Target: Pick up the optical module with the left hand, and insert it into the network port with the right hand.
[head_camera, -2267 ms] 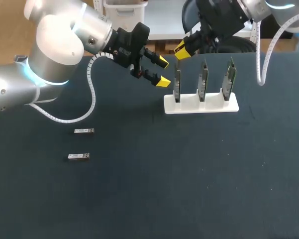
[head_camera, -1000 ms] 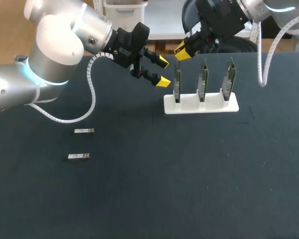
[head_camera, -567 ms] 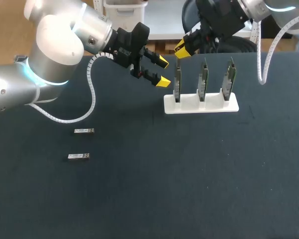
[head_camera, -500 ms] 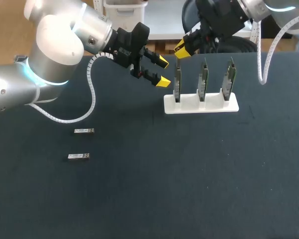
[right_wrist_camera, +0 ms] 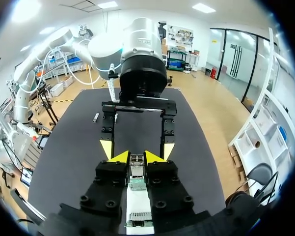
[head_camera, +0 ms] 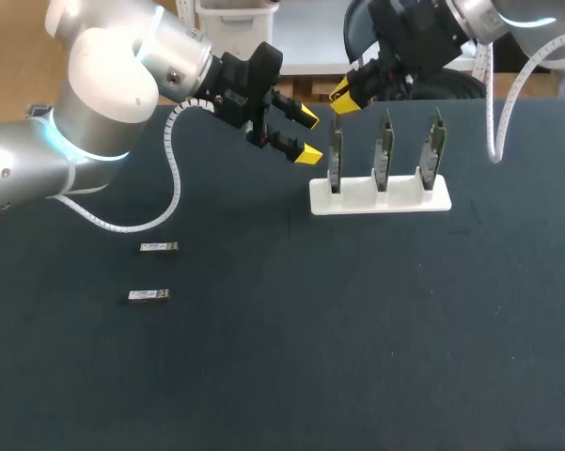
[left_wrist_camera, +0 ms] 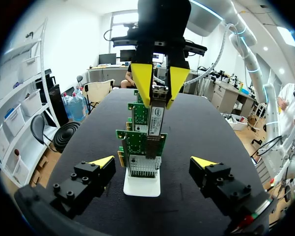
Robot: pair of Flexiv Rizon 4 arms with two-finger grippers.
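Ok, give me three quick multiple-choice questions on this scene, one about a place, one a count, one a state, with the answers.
1. Where do the loose modules lie?
A) flat on the table, left of the white stand
B) slotted in the stand
C) on top of the cards
2. How many green cards stand upright in the stand?
A) two
B) three
C) five
3. The right pincer is:
A) open and empty
B) shut on an optical module
C) out of view

Answers:
1 A: both lie on the dark surface, apart from the stand.
2 B: three cards stand in a row.
3 B: its yellow tips press the module from two sides, while the left pincer is open.
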